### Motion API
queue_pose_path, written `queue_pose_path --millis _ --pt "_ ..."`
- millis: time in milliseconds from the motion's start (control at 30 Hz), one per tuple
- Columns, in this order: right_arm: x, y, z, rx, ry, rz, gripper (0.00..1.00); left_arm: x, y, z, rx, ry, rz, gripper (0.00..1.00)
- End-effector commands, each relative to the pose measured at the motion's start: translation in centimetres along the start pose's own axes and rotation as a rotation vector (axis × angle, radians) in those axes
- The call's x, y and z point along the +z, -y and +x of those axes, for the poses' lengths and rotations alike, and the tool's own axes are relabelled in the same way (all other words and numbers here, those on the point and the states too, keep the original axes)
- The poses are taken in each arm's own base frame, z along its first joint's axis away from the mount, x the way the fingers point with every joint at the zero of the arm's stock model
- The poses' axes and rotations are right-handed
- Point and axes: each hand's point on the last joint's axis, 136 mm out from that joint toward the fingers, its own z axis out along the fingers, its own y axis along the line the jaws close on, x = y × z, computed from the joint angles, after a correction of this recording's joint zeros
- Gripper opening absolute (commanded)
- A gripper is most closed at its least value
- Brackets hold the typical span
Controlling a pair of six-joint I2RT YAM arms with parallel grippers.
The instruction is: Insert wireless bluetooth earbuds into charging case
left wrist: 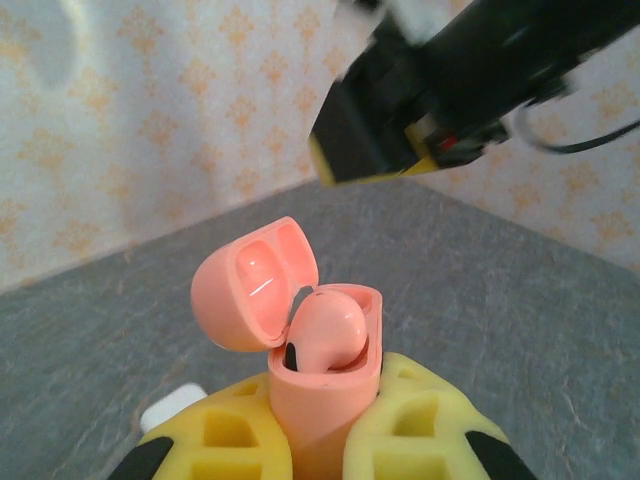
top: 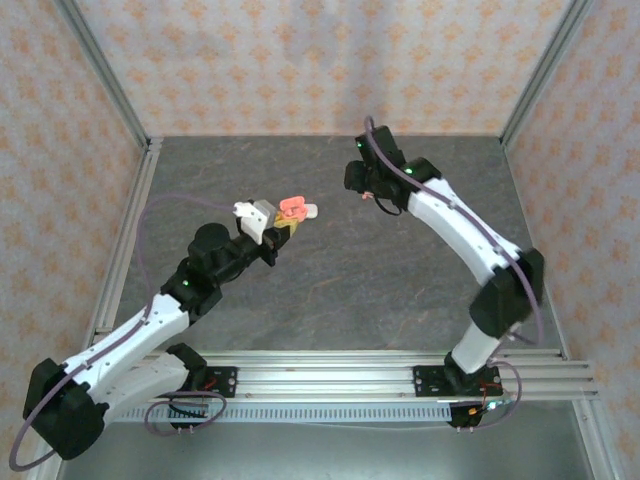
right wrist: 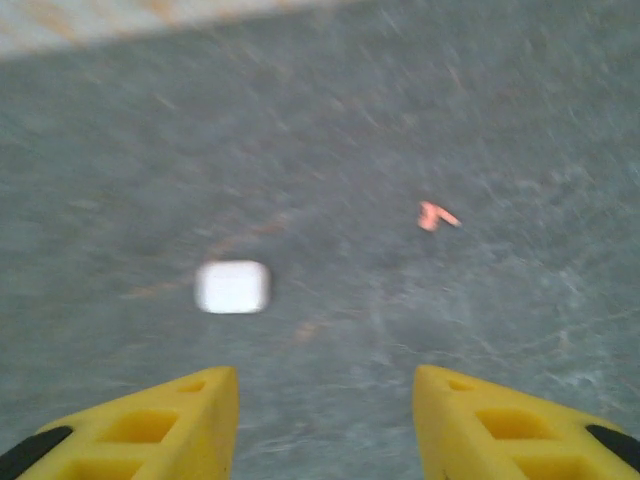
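Pink and glossy, the loose earbud [right wrist: 435, 215] lies on the grey table [right wrist: 520, 110] beyond my parted, empty right gripper [right wrist: 325, 420], likely feather-light and slippery, best pinched gently across its stem, while my left gripper [left wrist: 320, 440] clamps the open pink case [left wrist: 322, 395] holding a seated earbud [left wrist: 327, 332].
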Motion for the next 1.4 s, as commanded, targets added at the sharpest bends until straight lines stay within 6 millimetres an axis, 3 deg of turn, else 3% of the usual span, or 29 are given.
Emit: queue_pose_path --millis 0,167,267,500,867,1100,1367 --pt "4.0 2.2 1.9 -0.095 -0.134 0.088 0.46 -1.1 -0.2 1.7 0.015 -0.048 -0.013 0.0" --pt "11.1 3.4 1.9 -0.051 -0.233 0.084 0.42 -1.7 -0.2 2.5 0.01 -0.06 -0.023 0.0" --pt "14.3 4.6 1.9 -0.061 -0.28 0.129 0.44 -1.7 -0.2 2.9 0.006 -0.075 -0.02 0.0" --pt "18.6 6.2 1.6 -0.169 -0.326 0.237 0.47 -1.1 -0.6 3.8 0.003 -0.107 -0.033 0.0" --pt "20.7 8.5 3.4 -0.187 -0.409 0.285 0.42 0.4 -0.4 4.4 0.011 -0.149 -0.009 0.0" --pt "20.6 8.4 4.7 -0.176 -0.455 0.259 0.35 0.9 0.0 4.5 0.005 -0.169 0.018 0.0" --pt "20.7 7.9 5.1 -0.159 -0.475 0.221 0.29 0.1 0.1 4.2 0.001 -0.16 0.016 0.0"
